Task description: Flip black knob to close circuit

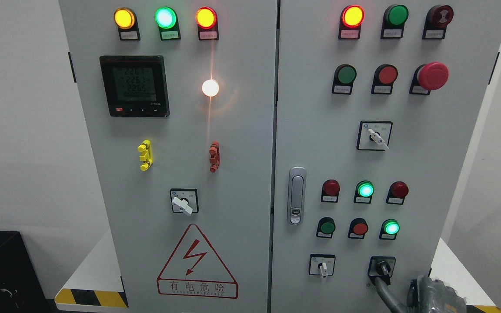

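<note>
Head view: gray metallic right hand (pixel 433 295) near black knob (pixel 381 266).

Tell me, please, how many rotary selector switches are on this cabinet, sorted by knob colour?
White-knob selector switches: 3
Black-knob selector switch: 1
Total: 4
</note>
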`<action>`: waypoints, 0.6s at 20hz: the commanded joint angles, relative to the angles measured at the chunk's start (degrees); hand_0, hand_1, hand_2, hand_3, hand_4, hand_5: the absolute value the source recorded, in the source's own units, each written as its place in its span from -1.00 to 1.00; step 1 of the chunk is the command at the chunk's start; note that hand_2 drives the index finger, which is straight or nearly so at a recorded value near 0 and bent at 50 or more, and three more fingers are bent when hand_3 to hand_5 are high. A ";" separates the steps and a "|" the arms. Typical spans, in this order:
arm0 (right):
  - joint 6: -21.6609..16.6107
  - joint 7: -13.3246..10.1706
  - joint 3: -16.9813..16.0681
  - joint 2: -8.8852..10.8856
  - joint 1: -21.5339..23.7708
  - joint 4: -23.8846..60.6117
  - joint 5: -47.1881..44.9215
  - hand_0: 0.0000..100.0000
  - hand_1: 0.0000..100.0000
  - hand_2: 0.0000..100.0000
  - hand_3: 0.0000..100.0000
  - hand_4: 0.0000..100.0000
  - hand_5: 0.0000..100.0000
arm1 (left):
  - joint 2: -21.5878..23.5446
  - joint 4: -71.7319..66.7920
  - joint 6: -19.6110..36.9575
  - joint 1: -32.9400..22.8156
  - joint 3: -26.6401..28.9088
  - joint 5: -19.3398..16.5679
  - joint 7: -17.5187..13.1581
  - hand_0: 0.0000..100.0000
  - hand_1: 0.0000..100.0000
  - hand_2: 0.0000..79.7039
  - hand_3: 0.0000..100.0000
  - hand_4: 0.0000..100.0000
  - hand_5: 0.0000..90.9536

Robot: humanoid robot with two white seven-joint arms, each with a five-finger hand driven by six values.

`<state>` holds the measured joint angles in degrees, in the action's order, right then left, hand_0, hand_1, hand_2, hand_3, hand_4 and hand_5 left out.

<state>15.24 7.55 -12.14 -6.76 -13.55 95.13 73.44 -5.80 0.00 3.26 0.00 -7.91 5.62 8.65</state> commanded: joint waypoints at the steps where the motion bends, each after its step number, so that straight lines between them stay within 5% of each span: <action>1: 0.14 -0.08 -1.48 -0.01 0.02 0.05 -0.14 -1.00 -0.94 0.85 1.00 1.00 1.00 | 0.00 1.67 0.00 -1.32 0.00 0.00 -0.03 -0.76 0.11 -1.00 -1.00 -1.00 -1.00; 12: 0.14 -0.08 -1.66 0.08 -0.51 0.05 -0.23 -1.00 -0.94 0.85 1.00 1.00 1.00 | 0.00 1.67 0.00 -1.32 0.00 0.00 -0.03 -0.76 0.11 -1.00 -1.00 -1.00 -1.00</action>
<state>15.35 7.60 -13.14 -6.74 -13.75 95.14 73.30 -5.80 0.00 3.26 0.00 -7.91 5.62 8.65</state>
